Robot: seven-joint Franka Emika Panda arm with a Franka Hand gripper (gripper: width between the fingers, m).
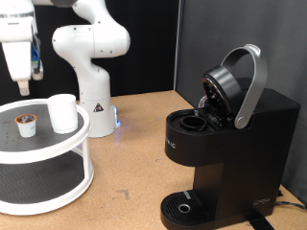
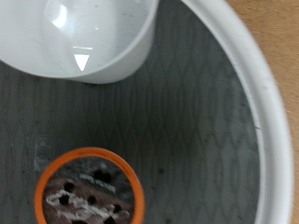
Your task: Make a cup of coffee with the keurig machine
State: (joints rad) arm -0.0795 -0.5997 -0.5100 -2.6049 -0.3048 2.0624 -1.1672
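The small white cup (image 1: 62, 112) stands on the top tier of a white round stand (image 1: 58, 144), with a tiny pod (image 1: 26, 124) with a brown top beside it. My gripper (image 1: 22, 88) hangs above the stand, over the pod, touching neither. No fingers show in the wrist view, which looks down on the cup (image 2: 84, 37), the orange-rimmed pod (image 2: 89, 191) and the stand's white rim (image 2: 252, 103). The black keurig machine (image 1: 225, 134) stands at the exterior view's right with its silver-handled lid (image 1: 251, 86) raised and its pod chamber (image 1: 195, 122) open.
The arm's white domed base (image 1: 91, 67) stands behind the stand. The stand has a lower tier (image 1: 38, 177). The machine's round drip tray (image 1: 182, 206) has nothing on it. Brown tabletop (image 1: 134, 163) lies between the stand and the machine.
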